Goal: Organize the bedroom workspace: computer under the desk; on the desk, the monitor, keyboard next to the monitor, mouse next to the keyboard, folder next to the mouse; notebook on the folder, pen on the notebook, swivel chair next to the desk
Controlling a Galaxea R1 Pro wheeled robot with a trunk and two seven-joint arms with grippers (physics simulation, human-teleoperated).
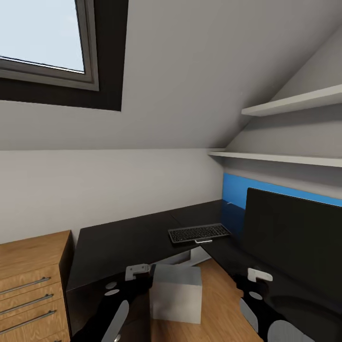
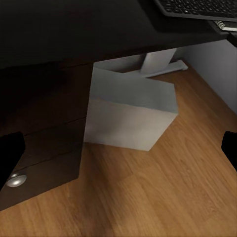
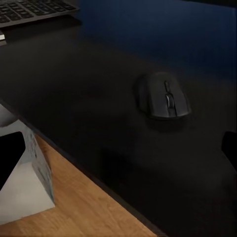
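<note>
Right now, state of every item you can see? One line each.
computer: upright on the floor, at the desk's inner corner, partly under it.
keyboard: flat on the desk, short of its inner edge.
monitor: upright on the desk, screen dark.
mouse: on the desk, upright, untouched.
drawer chest: drawers closed.
left gripper: open, empty.
right gripper: open, empty.

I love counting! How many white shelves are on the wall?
2: an upper shelf and a lower shelf, both above the monitor. More may be hidden beyond the picture's edge.
</note>
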